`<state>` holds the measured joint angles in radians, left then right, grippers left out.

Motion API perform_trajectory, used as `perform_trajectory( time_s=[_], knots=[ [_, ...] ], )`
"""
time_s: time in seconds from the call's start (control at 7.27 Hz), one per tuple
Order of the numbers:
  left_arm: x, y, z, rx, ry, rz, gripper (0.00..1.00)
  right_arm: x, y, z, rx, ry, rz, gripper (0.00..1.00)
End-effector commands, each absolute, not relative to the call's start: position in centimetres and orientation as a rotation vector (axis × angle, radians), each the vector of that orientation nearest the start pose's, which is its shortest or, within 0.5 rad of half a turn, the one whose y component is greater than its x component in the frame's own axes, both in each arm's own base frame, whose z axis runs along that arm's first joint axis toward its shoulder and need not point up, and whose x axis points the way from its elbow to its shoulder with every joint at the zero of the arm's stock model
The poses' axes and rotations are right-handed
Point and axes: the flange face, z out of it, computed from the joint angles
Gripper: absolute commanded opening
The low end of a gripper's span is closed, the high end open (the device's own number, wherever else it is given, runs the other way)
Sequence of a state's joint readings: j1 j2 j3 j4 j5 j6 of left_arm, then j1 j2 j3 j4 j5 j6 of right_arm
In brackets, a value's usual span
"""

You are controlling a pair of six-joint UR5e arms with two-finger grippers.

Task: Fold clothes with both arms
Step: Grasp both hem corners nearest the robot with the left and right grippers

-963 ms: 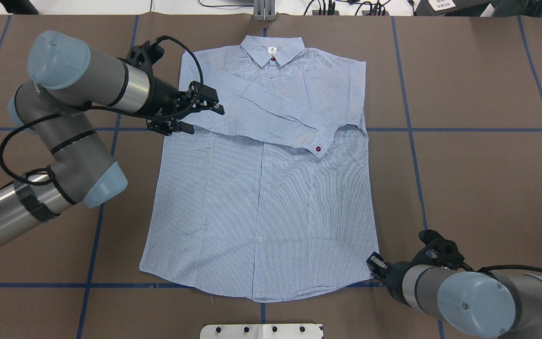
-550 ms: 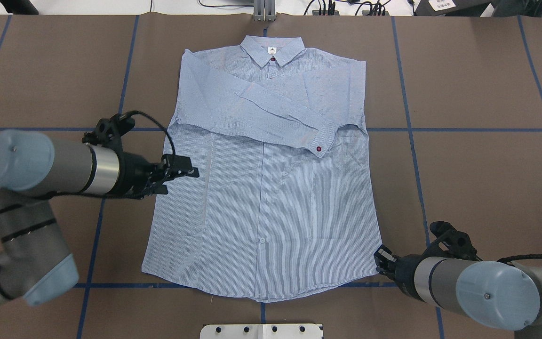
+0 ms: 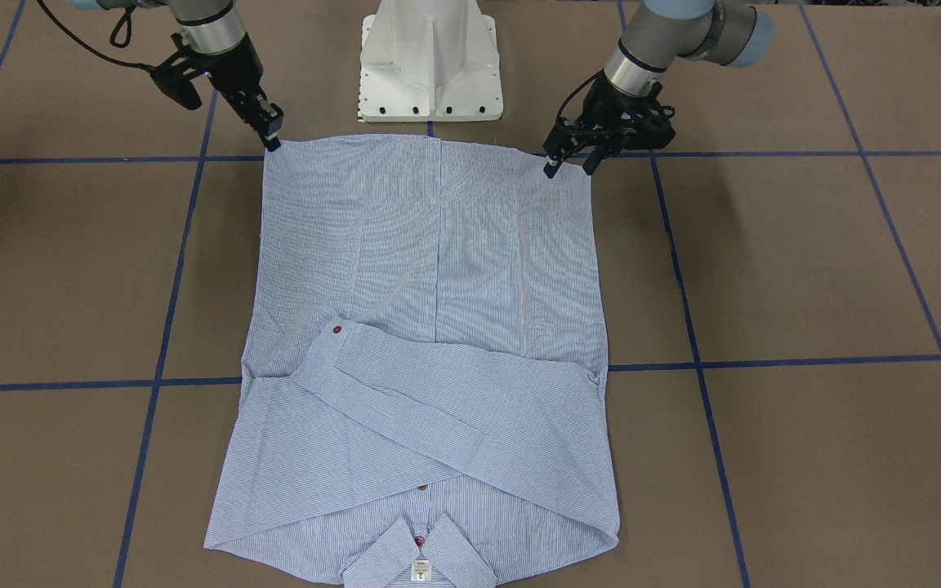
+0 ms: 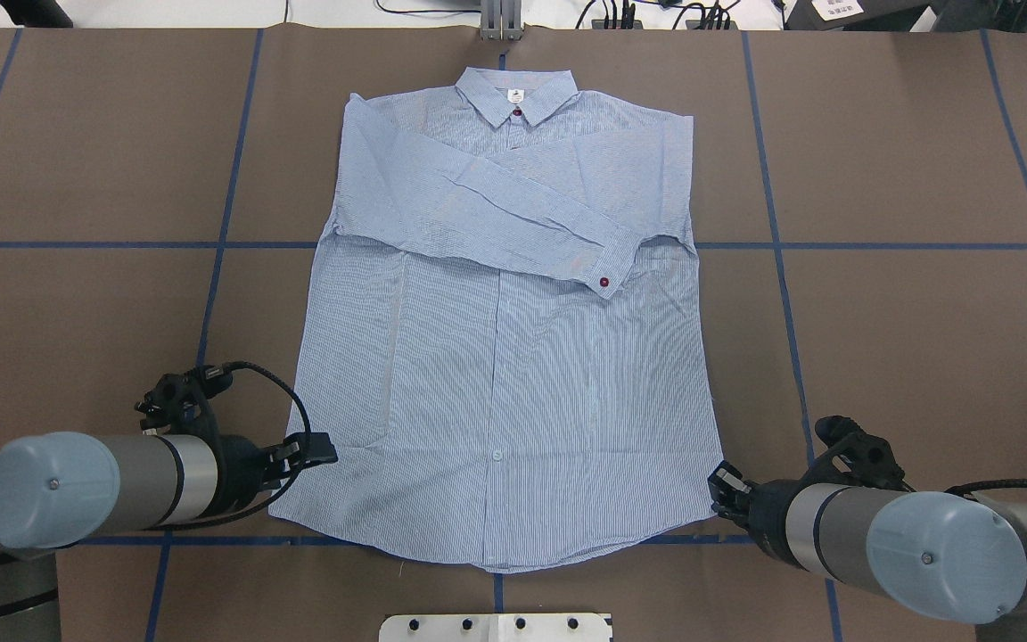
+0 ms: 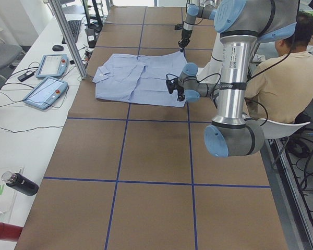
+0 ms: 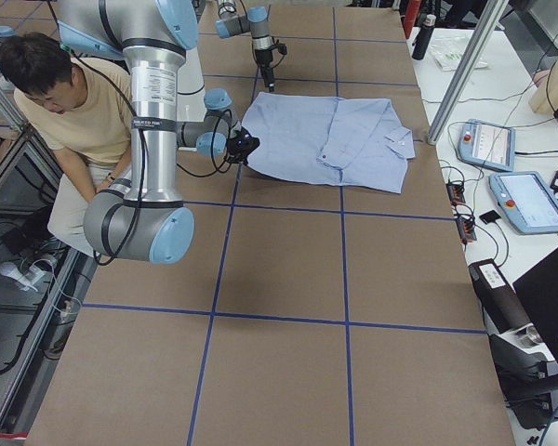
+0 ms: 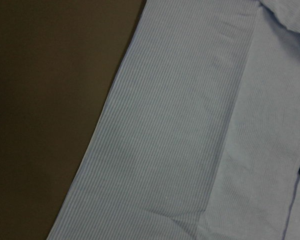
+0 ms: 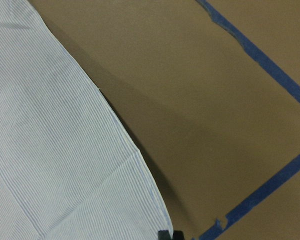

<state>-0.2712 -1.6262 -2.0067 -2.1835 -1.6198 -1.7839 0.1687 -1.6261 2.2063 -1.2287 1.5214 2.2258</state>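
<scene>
The light blue striped shirt (image 4: 496,374) lies flat, front up, collar at the far side, both sleeves folded across the chest; it also shows in the front view (image 3: 430,269). My left gripper (image 4: 313,450) is open and low over the shirt's left hem corner (image 3: 568,169); its wrist view shows only the shirt's side edge (image 7: 190,125). My right gripper (image 4: 723,486) sits at the right hem corner (image 3: 272,139), fingers together. A dark tip touches the hem corner (image 8: 50,150) in the right wrist view. I cannot tell whether cloth is pinched.
The white pedestal base (image 3: 430,57) stands just behind the hem. Blue tape lines (image 4: 834,245) cross the brown table. A seated operator (image 5: 281,73) is behind the robot. Teach pendants (image 5: 44,91) and a metal post (image 6: 460,70) line the far table side.
My left arm swung from the shirt's left sleeve near the shoulder down along its left edge to the left hem corner. The right gripper rose slightly, then stayed.
</scene>
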Motion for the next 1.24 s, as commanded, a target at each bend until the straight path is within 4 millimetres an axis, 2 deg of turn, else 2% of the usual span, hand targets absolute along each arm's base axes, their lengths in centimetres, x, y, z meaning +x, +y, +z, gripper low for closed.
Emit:
perform_trajectory(
  time_s=[0.0, 0.28, 0.69, 0.96, 1.1],
  knots=[
    [45.8, -24.2, 38.4, -0.016, 1.056, -0.407, 0.79, -41.5, -21.1, 35.3, -0.181, -0.93, 0.787, 0.0],
    [45.1, -24.0, 40.2, -0.015, 1.02, -0.407, 0.78, -41.5, -21.1, 35.4, -0.179, -0.929, 0.785, 0.0],
    [45.4, -23.8, 40.0, -0.022, 1.025, -0.406, 0.75, -41.5, -21.0, 35.4, -0.179, -0.928, 0.785, 0.0],
    [45.7, -23.6, 39.8, -0.026, 1.028, -0.403, 0.62, -41.4, -21.0, 35.5, -0.178, -0.926, 0.785, 0.0],
    [45.7, -23.6, 39.8, -0.026, 1.028, -0.404, 0.5, -41.5, -21.0, 35.4, -0.179, -0.927, 0.783, 0.0]
  ],
)
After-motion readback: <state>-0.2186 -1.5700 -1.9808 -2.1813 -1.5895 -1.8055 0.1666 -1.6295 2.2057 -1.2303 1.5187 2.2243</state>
